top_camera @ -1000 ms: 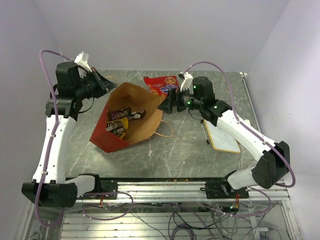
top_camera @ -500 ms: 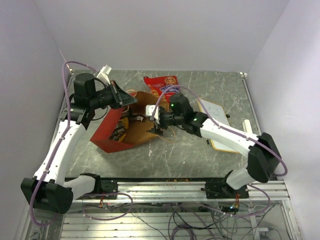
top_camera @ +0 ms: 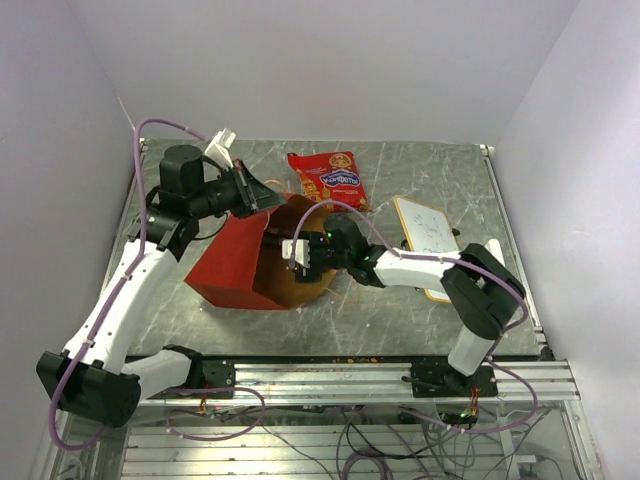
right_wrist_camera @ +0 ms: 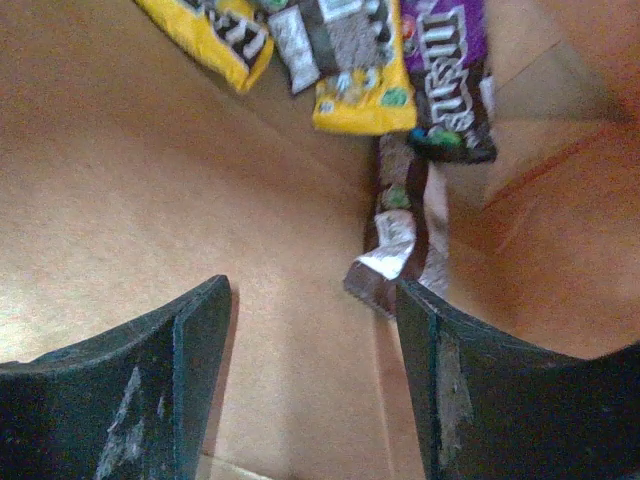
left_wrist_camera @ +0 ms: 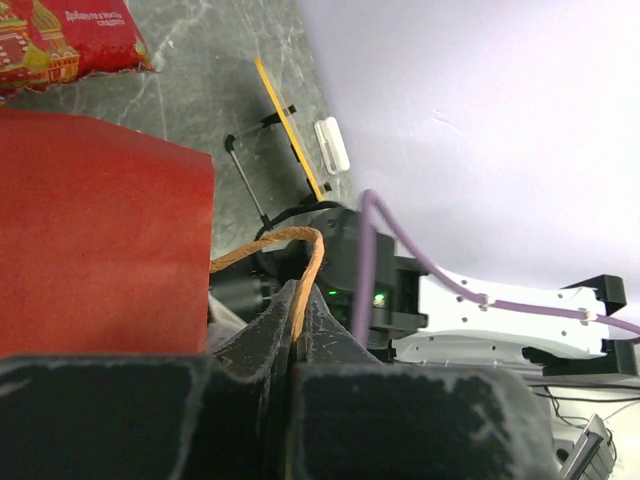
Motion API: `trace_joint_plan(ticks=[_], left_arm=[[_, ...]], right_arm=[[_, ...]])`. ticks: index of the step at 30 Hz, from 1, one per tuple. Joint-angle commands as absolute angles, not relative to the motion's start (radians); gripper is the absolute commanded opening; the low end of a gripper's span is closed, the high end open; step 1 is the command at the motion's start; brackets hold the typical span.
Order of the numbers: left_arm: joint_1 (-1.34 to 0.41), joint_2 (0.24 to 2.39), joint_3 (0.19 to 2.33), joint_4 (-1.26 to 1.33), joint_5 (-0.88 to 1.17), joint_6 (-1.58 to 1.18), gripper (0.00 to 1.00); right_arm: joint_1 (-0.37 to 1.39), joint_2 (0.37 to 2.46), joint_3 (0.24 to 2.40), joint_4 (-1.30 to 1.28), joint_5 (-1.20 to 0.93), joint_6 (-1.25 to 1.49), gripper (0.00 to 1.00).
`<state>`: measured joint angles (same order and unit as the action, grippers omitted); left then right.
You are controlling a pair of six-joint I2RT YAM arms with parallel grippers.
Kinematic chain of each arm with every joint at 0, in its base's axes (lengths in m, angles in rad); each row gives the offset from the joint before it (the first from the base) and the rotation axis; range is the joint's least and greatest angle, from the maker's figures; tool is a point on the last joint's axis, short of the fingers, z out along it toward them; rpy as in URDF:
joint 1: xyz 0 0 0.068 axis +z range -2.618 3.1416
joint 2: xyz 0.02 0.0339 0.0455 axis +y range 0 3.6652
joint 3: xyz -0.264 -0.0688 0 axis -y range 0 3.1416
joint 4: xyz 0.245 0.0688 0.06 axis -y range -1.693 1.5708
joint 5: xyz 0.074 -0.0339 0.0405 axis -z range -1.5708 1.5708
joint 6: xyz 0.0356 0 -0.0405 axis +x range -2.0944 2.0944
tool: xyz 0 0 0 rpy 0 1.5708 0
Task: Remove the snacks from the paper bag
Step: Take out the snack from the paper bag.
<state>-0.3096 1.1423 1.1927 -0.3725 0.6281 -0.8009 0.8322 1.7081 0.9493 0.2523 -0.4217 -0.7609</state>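
The paper bag [top_camera: 228, 265] lies on the table, its red side up and its mouth to the right. My left gripper [top_camera: 262, 197] is shut on the bag's string handle [left_wrist_camera: 311, 258] and holds the upper edge raised. My right gripper [top_camera: 296, 255] is open and empty inside the bag's mouth. In the right wrist view its jaws [right_wrist_camera: 315, 330] stand wide over the brown inner wall [right_wrist_camera: 120, 200]. Ahead lie a yellow packet [right_wrist_camera: 365, 95], a dark M&M's packet [right_wrist_camera: 452, 90] and a dark silvery wrapper [right_wrist_camera: 393, 240] near the right finger. The large red packet [top_camera: 328, 177] lies outside on the table.
A white wood-framed board [top_camera: 428, 230] lies on the table right of the bag, with a white block beside it. The red packet [left_wrist_camera: 60, 40] and the board's edge [left_wrist_camera: 290, 130] show in the left wrist view. Walls close in on the left, back and right.
My right gripper has moved left from outside the bag into its mouth. My left gripper has drawn the handle to the right, tipping the bag so its red side faces up.
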Motion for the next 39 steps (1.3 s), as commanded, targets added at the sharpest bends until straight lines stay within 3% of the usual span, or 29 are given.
trace_joint_plan(ticks=[1, 9, 14, 16, 21, 24, 27, 39], left_arm=[[-0.313, 1.142, 1.272, -0.428, 0.581, -0.749, 0.07], [-0.313, 1.168, 1.282, -0.457, 0.601, -0.767, 0.07], [-0.313, 1.174, 1.307, -0.503, 0.587, -0.762, 0.07], [-0.313, 1.170, 1.309, -0.512, 0.576, -0.764, 0.07], [-0.312, 1.147, 1.334, -0.610, 0.495, -0.759, 0.07], [-0.311, 1.135, 1.337, -0.652, 0.455, -0.766, 0.07], [-0.310, 1.126, 1.322, -0.656, 0.420, -0.790, 0.07], [-0.296, 1.184, 1.403, -0.729, 0.367, -0.763, 0.07]], right_arm=[[0.829, 1.779, 0.919, 0.463, -0.371, -0.795, 0.69], [0.828, 1.983, 1.039, 0.624, -0.279, -0.753, 0.79], [0.824, 2.104, 1.120, 0.667, -0.207, -0.727, 0.79], [0.825, 2.140, 1.151, 0.670, -0.160, -0.696, 0.74], [0.825, 2.110, 1.116, 0.656, -0.158, -0.627, 0.38], [0.828, 2.065, 1.090, 0.625, -0.196, -0.588, 0.26], [0.829, 2.011, 1.068, 0.587, -0.248, -0.531, 0.01], [0.854, 1.674, 0.949, 0.285, -0.319, -0.335, 0.00]])
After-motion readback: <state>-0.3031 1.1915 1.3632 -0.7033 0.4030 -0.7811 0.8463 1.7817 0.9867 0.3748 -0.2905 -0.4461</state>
